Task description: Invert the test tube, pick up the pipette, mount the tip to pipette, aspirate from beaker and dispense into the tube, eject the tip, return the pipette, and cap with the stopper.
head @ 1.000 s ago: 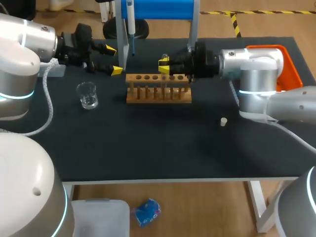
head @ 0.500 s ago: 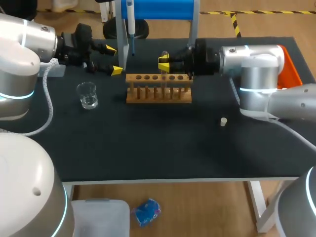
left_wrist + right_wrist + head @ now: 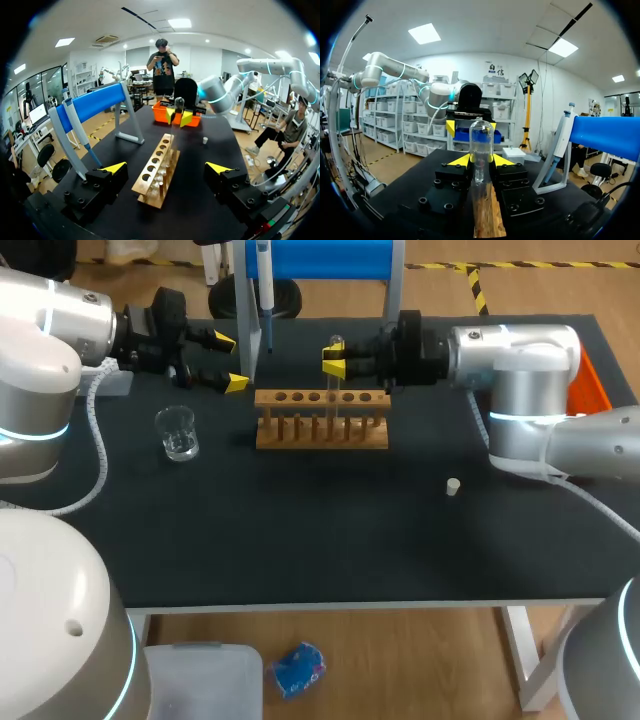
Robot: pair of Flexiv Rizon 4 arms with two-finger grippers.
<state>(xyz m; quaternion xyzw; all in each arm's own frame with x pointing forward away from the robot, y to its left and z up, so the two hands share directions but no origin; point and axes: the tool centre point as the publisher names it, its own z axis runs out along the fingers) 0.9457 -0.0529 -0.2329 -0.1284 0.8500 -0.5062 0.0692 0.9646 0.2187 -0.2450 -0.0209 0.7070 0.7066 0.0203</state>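
Observation:
My right gripper [image 3: 335, 359] is shut on a clear test tube [image 3: 337, 342] and holds it upright above the wooden rack [image 3: 320, 430]. In the right wrist view the test tube [image 3: 481, 145] stands between the fingers of the right gripper [image 3: 481, 160], rounded end up, over the rack [image 3: 482, 222]. My left gripper [image 3: 226, 361] is open at the back left, near the pipette [image 3: 265, 285] that hangs on the blue stand. From the left wrist, the left gripper [image 3: 167, 168] faces the rack [image 3: 157, 167], with the pipette [image 3: 80, 137] beside it. The beaker [image 3: 177, 433] sits front left, the white stopper [image 3: 453, 486] front right.
An orange tray [image 3: 590, 390] lies at the back right behind my right arm. The blue stand's frame [image 3: 318, 260] spans the back edge behind the rack. A white cable [image 3: 100, 455] trails along the table's left side.
My right gripper has risen with the test tube, drawing it up out of the rack. The left arm has stayed still.

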